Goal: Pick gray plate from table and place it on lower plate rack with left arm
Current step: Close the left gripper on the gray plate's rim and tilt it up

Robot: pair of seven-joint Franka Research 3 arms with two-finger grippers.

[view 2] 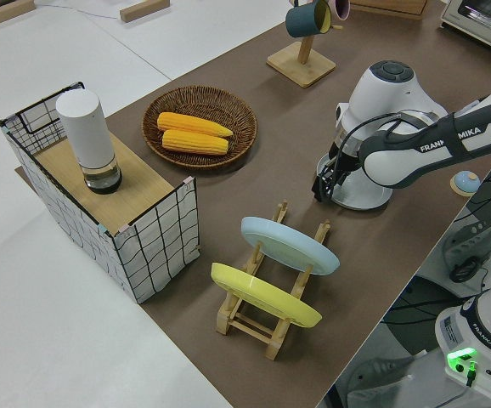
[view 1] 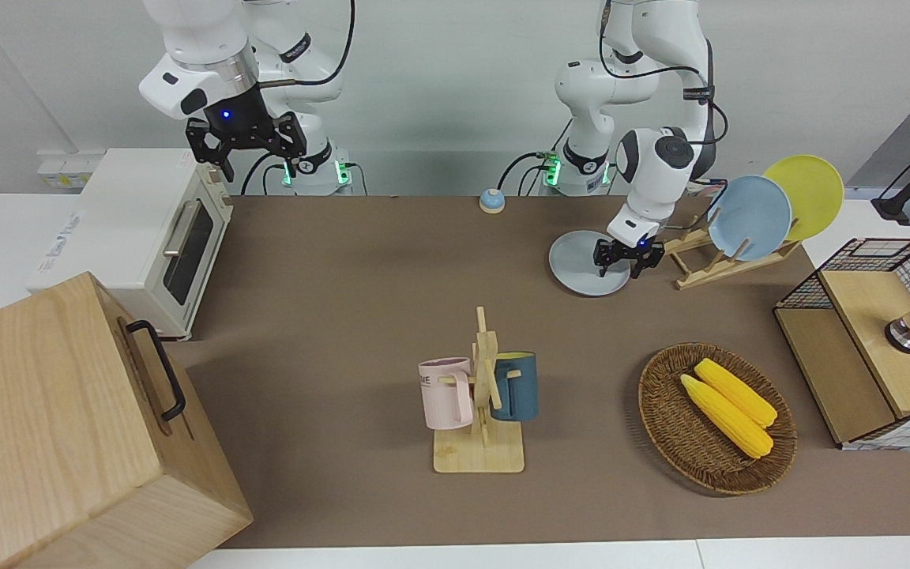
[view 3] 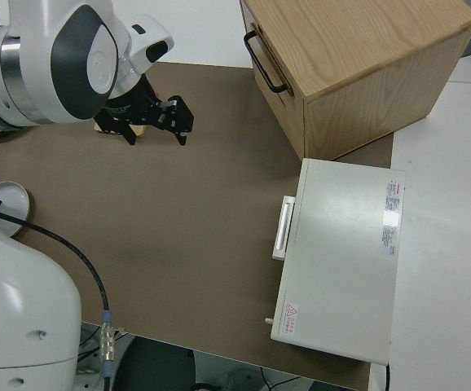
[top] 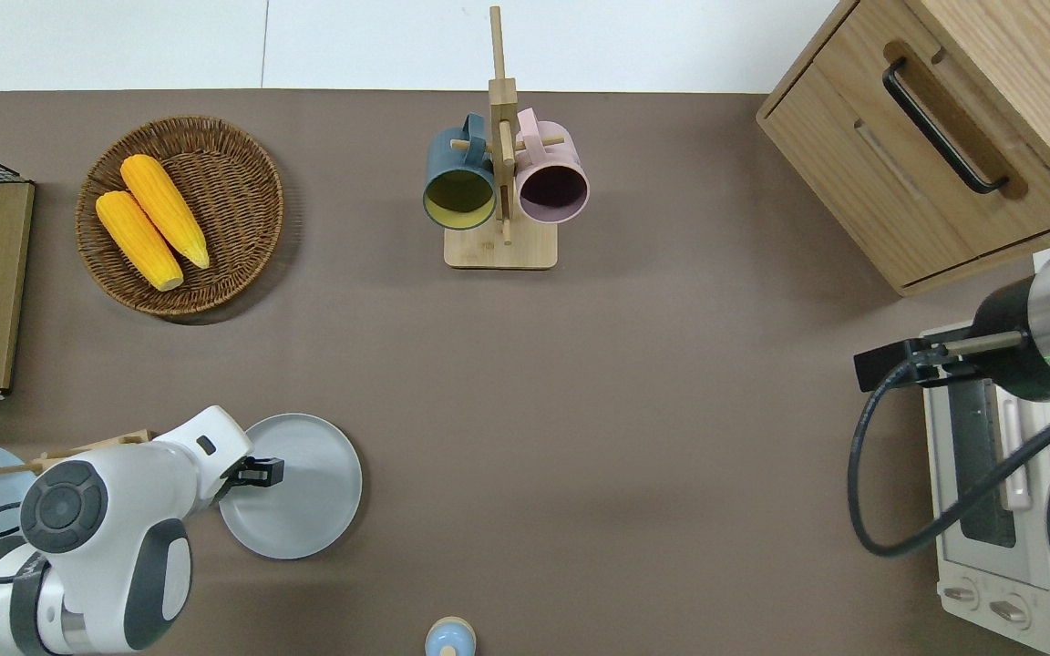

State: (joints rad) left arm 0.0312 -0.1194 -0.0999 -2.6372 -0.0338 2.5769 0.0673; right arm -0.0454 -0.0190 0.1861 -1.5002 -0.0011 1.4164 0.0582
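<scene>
A pale gray plate [view 1: 581, 261] is lying on the brown table cover [view 1: 360, 316], while sky-blue [view 1: 749, 217] and yellow [view 1: 810, 190] plates are sitting in the light-wood rack [view 1: 720, 265].

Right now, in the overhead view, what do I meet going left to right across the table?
Wicker basket holding two corn cobs → left gripper over the gray plate → mug stand with its two mugs → wooden drawer cabinet → toaster oven.
</scene>
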